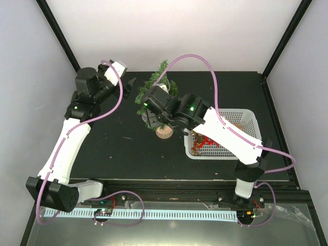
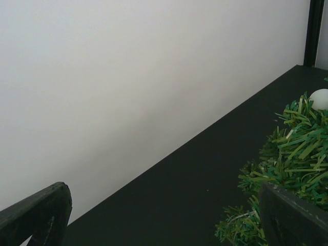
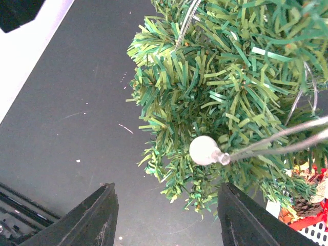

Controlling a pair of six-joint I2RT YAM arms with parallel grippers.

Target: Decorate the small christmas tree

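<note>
The small christmas tree (image 1: 157, 84) stands at the back middle of the black table on a round wooden base (image 1: 164, 132). It carries a string of small white bulbs on silver wire. My right gripper (image 1: 151, 120) hangs over the tree's lower branches. In the right wrist view the gripper (image 3: 169, 220) is open and empty, with a white bulb (image 3: 204, 150) on its wire (image 3: 277, 141) just beyond the fingertips against the tree (image 3: 225, 77). My left gripper (image 1: 128, 87) is open and empty just left of the tree. Its wrist view (image 2: 164, 220) shows the tree (image 2: 292, 154) and a bulb (image 2: 320, 98) at the right.
A white plastic basket (image 1: 251, 123) with red and brown ornaments stands right of the tree, under the right arm; its corner shows in the right wrist view (image 3: 315, 230). White walls close the back and sides. Black frame posts stand at the back corners.
</note>
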